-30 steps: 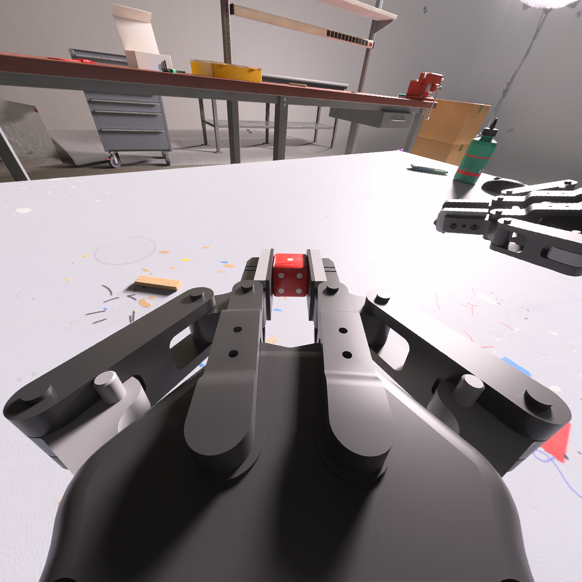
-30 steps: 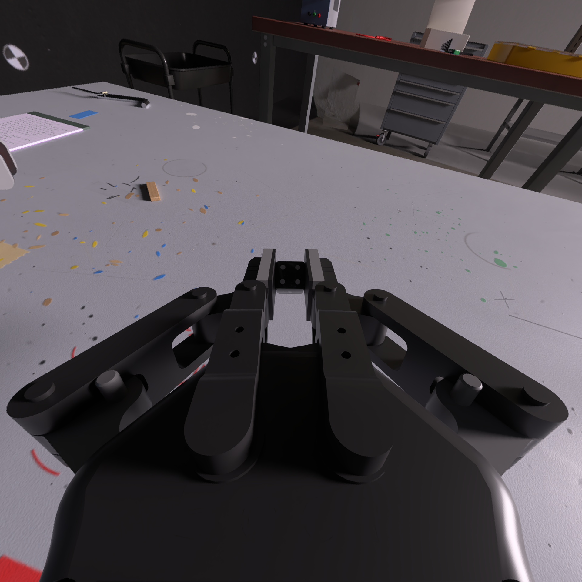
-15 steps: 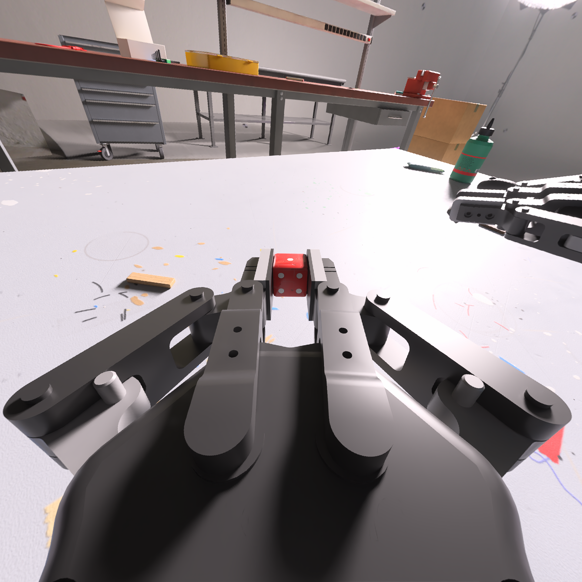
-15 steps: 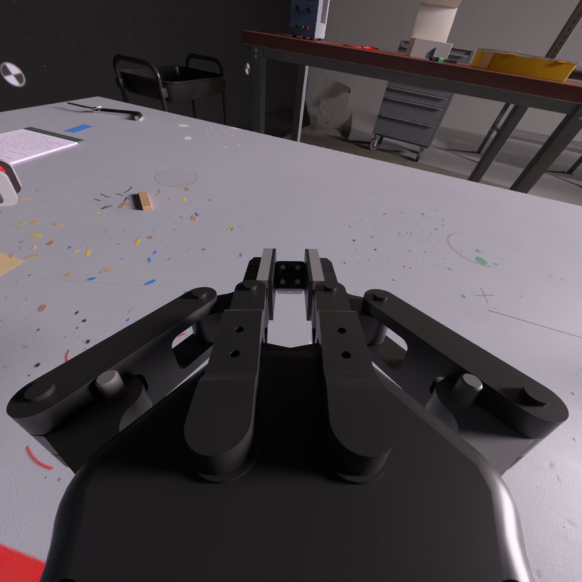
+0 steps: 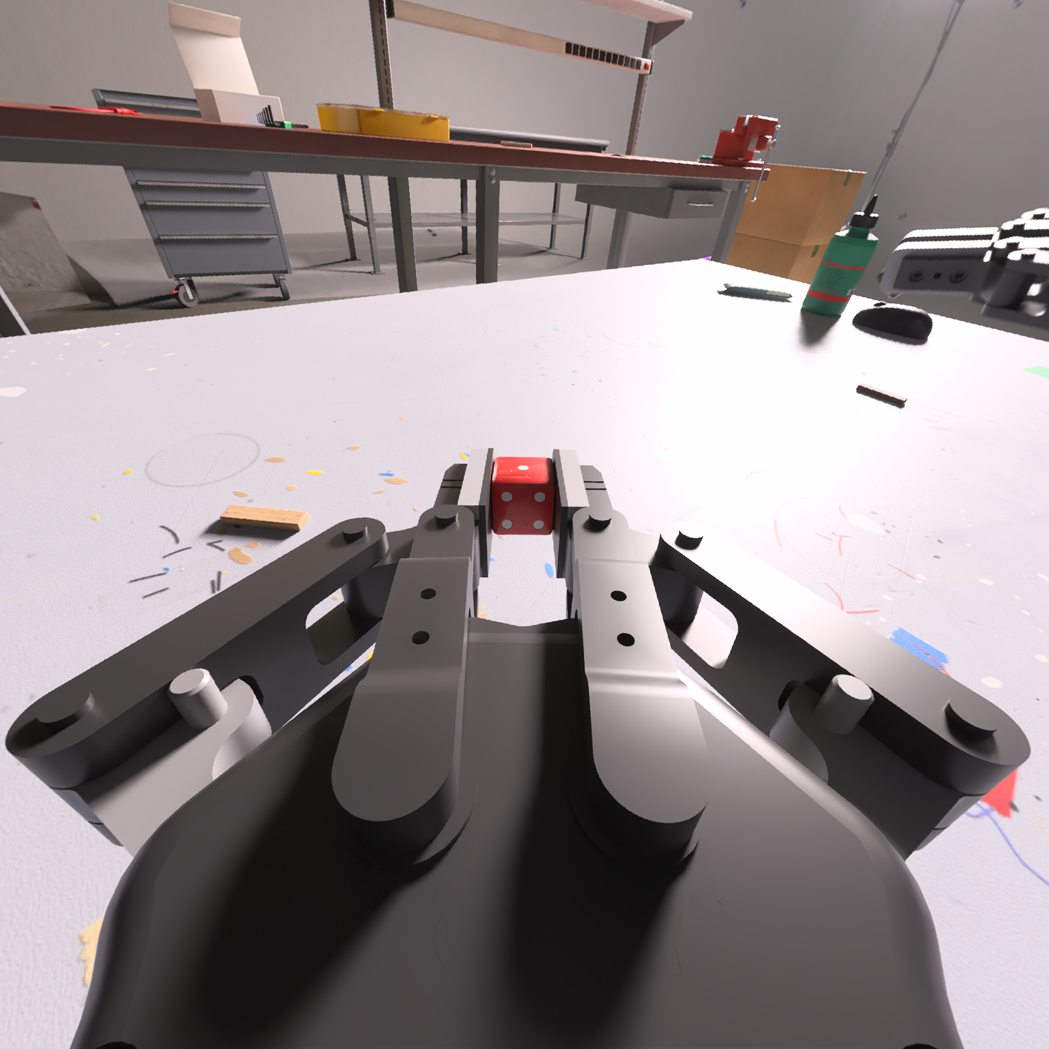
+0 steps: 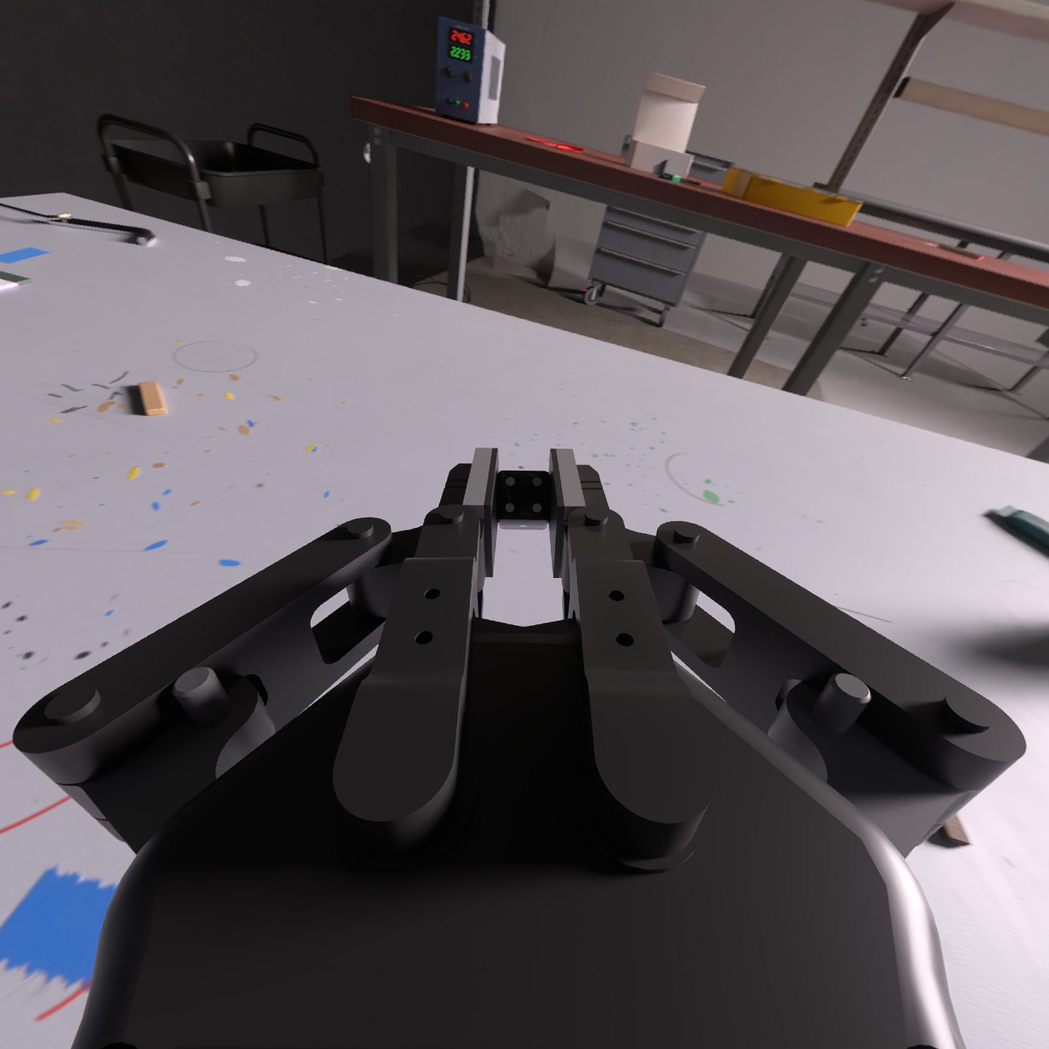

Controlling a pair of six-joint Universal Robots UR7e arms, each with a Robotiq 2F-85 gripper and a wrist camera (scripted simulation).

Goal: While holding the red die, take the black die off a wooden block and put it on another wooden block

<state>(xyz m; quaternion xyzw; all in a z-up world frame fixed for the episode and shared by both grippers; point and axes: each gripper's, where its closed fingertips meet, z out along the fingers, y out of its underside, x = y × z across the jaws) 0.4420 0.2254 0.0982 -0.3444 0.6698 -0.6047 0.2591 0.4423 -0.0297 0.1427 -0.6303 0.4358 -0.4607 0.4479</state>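
Observation:
My left gripper (image 5: 522, 482) is shut on the red die (image 5: 522, 502) and holds it above the white table (image 5: 511, 369). My right gripper (image 6: 522, 479) is shut on the black die (image 6: 523, 495) and holds it above the same table. A flat light wooden block (image 5: 264, 518) lies on the table to the left of the left gripper; it also shows in the right wrist view (image 6: 151, 398) at the far left. A second flat block (image 5: 881, 395), dark in shade, lies at the right in the left wrist view. The right gripper also shows at the far right edge of the left wrist view (image 5: 976, 267).
A green bottle (image 5: 840, 267), a black puck-like object (image 5: 892, 321) and a green marker (image 5: 754, 292) stand at the table's far right. A marker (image 6: 1022, 525) lies at the right in the right wrist view. A workbench (image 5: 340, 147) and a drawer cart (image 5: 210, 227) stand beyond the table.
Both grippers kept their dice. The right gripper moved up and away to the right in the left wrist view, uncovering the dark block. The right wrist view swung and rose.

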